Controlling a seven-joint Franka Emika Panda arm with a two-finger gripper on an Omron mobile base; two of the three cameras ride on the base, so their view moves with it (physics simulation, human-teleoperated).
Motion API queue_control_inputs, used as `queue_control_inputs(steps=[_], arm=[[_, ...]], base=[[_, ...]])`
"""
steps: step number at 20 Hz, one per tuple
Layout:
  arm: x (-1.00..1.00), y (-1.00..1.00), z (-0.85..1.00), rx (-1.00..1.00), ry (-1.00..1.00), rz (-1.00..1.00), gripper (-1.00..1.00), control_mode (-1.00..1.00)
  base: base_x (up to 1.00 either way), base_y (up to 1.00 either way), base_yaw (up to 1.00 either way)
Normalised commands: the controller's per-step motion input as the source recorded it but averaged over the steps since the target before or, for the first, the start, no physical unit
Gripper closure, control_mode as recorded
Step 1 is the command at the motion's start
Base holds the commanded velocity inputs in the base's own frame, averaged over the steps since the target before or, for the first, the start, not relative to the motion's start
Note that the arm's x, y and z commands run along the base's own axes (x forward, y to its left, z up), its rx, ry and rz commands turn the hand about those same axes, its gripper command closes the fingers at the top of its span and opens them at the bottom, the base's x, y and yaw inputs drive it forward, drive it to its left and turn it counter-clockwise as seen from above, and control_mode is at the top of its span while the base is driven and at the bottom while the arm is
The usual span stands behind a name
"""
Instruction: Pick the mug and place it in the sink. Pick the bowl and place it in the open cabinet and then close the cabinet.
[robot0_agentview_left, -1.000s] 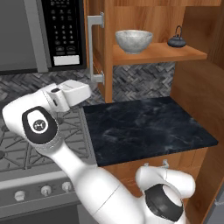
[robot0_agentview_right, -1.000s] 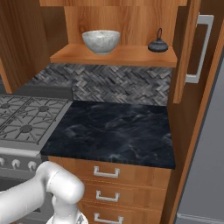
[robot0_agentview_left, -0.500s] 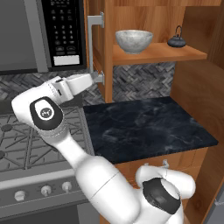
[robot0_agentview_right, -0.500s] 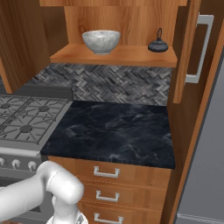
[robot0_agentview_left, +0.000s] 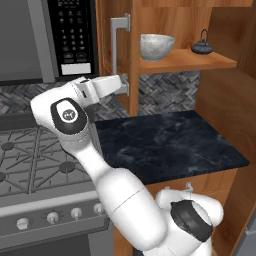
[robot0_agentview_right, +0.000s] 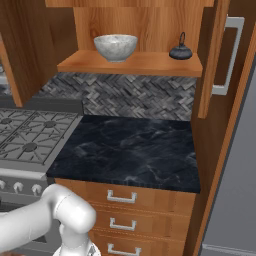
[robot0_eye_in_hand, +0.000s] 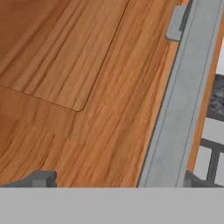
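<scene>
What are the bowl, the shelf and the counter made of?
The bowl looks like stone or glazed pottery: grey-white with speckles and a soft shine. The shelf looks like wood, warm brown with grain lines. The counter looks like polished dark marble, black with pale cloudy veins. It is all rendered, so these are only looks.

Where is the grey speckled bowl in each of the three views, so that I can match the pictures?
Left base view: the bowl stands on the cabinet shelf, upper centre-right.
Right base view: it is at top centre, on the left half of the shelf.
Hand view: not in it; wooden door and silver bar handle instead.
Shared landmark in the base views: the small dark teapot right of the bowl.
</scene>
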Motion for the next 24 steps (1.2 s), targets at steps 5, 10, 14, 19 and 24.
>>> queue_control_inputs(steps=[5, 10, 14, 19, 24], arm=[[0.0, -0.98, -0.01, 0.09, 0.0, 0.41, -1.0, -1.0], [0.07, -1.0, -0.02, 0.09, -0.01, 0.51, -1.0, -1.0], [0.67, -1.0, -0.08, 0.11, 0.0, 0.41, -1.0, -1.0], [1.0, -0.8, -0.04, 0.04, 0.14, 0.15, -1.0, -1.0], [1.0, -0.5, 0.0, 0.0, 0.27, -0.07, -1.0, -1.0]], base=[[0.0, 0.0, 0.0], [0.0, 0.0, 0.0], [0.0, 0.0, 0.0], [0.0, 0.0, 0.0], [0.0, 0.0, 0.0]])
